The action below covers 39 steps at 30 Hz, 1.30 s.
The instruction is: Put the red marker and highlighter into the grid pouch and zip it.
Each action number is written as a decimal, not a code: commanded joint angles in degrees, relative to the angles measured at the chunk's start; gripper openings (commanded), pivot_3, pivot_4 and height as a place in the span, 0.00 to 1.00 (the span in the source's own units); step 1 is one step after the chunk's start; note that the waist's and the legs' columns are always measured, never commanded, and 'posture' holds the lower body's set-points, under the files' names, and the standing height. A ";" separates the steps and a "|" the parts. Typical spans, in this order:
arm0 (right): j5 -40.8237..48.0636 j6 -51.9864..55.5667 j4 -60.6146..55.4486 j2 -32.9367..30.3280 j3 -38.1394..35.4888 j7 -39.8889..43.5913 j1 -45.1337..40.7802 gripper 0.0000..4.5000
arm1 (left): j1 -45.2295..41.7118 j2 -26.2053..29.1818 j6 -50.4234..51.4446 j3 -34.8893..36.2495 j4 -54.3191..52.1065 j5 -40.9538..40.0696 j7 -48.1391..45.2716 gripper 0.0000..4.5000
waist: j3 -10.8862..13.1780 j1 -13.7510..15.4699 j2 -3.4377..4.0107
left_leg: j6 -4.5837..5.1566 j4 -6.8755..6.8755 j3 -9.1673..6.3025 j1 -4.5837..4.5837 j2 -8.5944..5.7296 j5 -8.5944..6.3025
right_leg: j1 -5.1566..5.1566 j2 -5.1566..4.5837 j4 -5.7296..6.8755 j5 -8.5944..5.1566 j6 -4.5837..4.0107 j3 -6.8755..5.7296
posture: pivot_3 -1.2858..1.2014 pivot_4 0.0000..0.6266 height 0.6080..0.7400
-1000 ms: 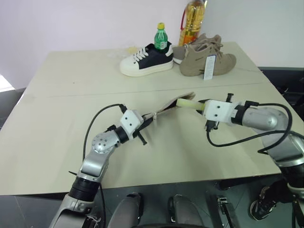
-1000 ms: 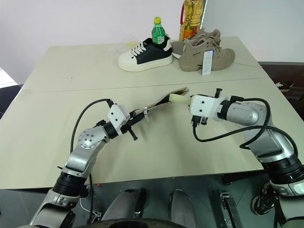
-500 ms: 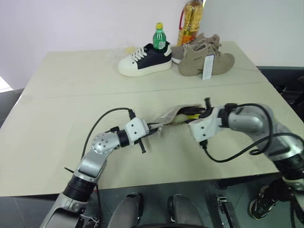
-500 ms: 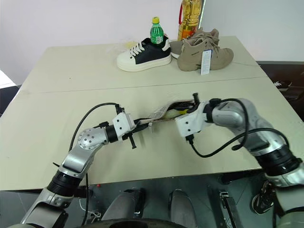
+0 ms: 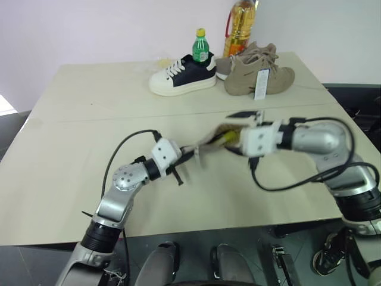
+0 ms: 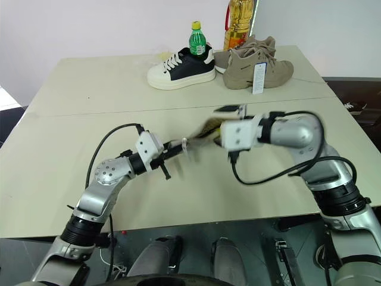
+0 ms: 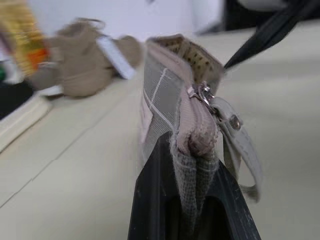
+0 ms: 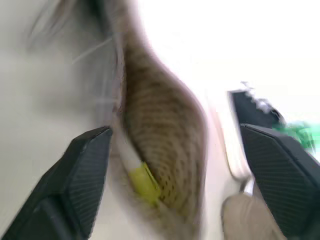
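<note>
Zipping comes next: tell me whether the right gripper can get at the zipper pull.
Probably yes: the right gripper is open at the grid pouch mouth, and the zipper pull hangs uncovered near the left gripper.

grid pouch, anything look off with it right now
Yes: the highlighter sits in the grid pouch's gaping mouth with its end poking out. The left gripper pinches the zipper end; the right gripper is open.

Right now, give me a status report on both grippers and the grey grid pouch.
Left gripper shut on grey grid fabric pouch, held off the table. Right gripper open at its mouth. Chunky yellow highlighter inside the opening. Zipper not closed.
</note>
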 commanded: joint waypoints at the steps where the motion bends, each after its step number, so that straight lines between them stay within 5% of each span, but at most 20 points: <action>1: 13.66 16.46 -5.06 3.47 -6.91 -3.04 -0.91 0.94 | -2.33 -3.37 2.56 4.21 -0.70 -5.65 3.52 0.00 | -0.02 0.00 -0.04 | 0.00 0.01 -0.01 0.00 0.00 0.00 | 0.00 0.00 0.00 0.00 0.00 -0.01 | 0.52 0.24 0.99; 7: 15.65 28.95 -9.28 11.23 -1.45 -13.17 6.02 0.94 | -4.90 -7.99 7.51 6.27 0.10 -11.75 5.18 0.00 | -0.07 -0.01 -0.11 | 0.01 -0.02 -0.02 -0.01 -0.01 -0.01 | -0.01 -0.01 0.01 0.00 0.00 -0.03 | 0.52 0.24 0.99; 14: 16.56 32.84 -7.64 21.51 3.25 -20.09 4.47 0.94 | -4.63 -7.94 10.27 4.63 -1.21 -12.31 4.07 0.00 | -0.07 -0.17 -0.10 | -0.02 -0.02 0.05 -0.07 0.00 0.02 | -0.18 0.04 0.12 0.02 -0.02 0.03 | 0.52 0.24 0.99; 17: 16.64 33.72 -6.26 22.94 3.58 -21.36 3.14 0.74 | -4.34 -7.78 10.59 4.10 -1.68 -11.98 3.80 0.00 | -0.07 -0.06 -0.10 | -0.02 -0.01 0.05 -0.06 -0.02 0.02 | -0.17 0.05 0.11 0.02 -0.02 0.03 | 0.52 0.24 0.99; 24: 16.63 34.39 -6.22 22.00 3.27 -22.40 2.44 0.01 | -2.89 -7.19 10.67 3.70 -3.05 -11.44 4.21 0.00 | -0.07 -0.12 -0.10 | -0.02 -0.02 0.03 -0.06 -0.05 0.02 | -0.16 0.03 0.11 0.02 -0.02 0.03 | 0.52 0.24 0.99; 31: 11.25 29.53 -2.26 13.55 2.09 -22.62 0.41 0.01 | -1.07 -3.57 9.05 2.42 -4.15 -9.30 2.59 0.00 | -0.07 -0.12 -0.10 | -0.02 -0.04 0.04 -0.06 -0.04 0.01 | -0.17 0.04 0.10 0.02 -0.02 0.03 | 0.52 0.24 0.99; 39: -0.11 16.50 14.86 0.81 -0.26 -26.17 -6.96 0.01 | 2.45 3.89 6.19 2.53 -5.77 -7.73 -1.05 0.00 | -0.07 -0.11 -0.11 | -0.02 -0.06 0.10 -0.08 -0.05 0.01 | -0.17 -0.01 0.05 0.01 -0.04 0.03 | 0.52 0.24 0.99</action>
